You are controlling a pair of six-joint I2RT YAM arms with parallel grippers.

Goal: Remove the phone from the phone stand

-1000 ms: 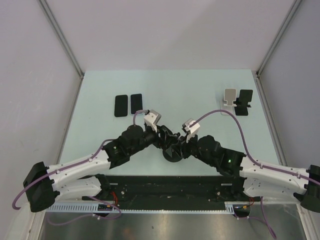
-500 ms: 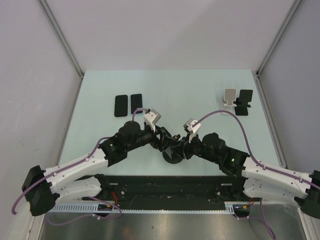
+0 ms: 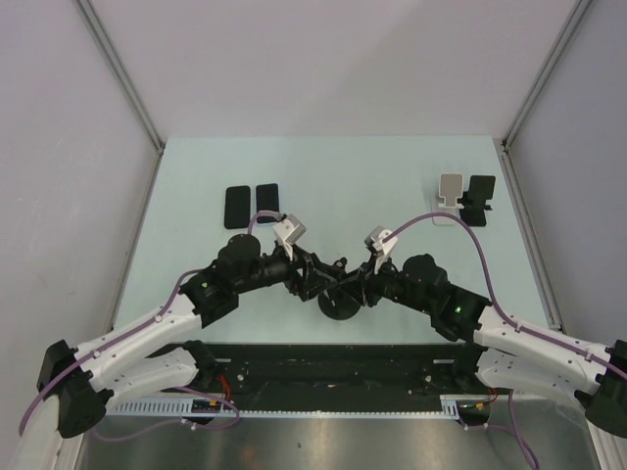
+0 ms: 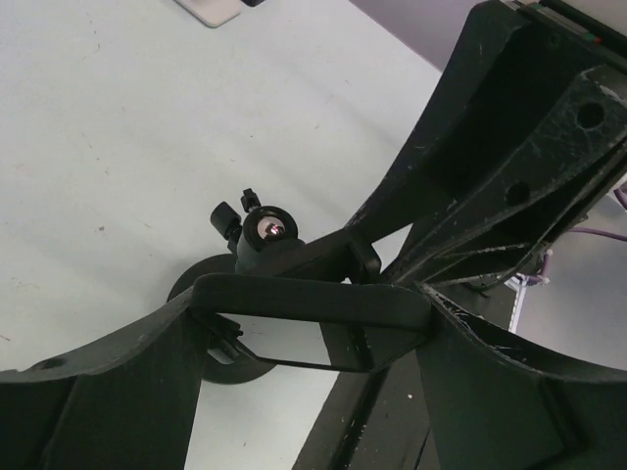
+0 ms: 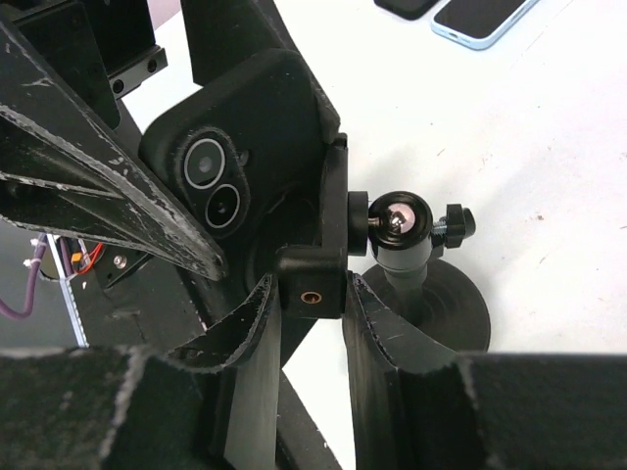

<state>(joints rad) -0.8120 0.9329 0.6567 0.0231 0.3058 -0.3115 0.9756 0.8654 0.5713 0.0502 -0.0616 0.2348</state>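
The phone (image 5: pixel 235 162), in a black case with two camera lenses, sits in the clamp of the black phone stand (image 5: pixel 397 225), a ball-joint post on a round base (image 3: pixel 338 306) near the table's front middle. My left gripper (image 4: pixel 313 318) spans the phone (image 4: pixel 313 299) across its width, and both fingers touch its edges. My right gripper (image 5: pixel 312 299) is shut on the stand's clamp bracket (image 5: pixel 312 279) just below the phone. From above, both grippers (image 3: pixel 338 279) meet over the stand and hide the phone.
Two dark phones (image 3: pixel 238 207) (image 3: pixel 266 203) lie flat at the back left. A white stand (image 3: pixel 451 190) and a black stand (image 3: pixel 480 201) are at the back right. The black base rail (image 3: pixel 333 367) runs along the near edge.
The left arm's elbow has swung out to the left and the right gripper has turned slightly in place. Both grippers stay at the stand with their grips unchanged.
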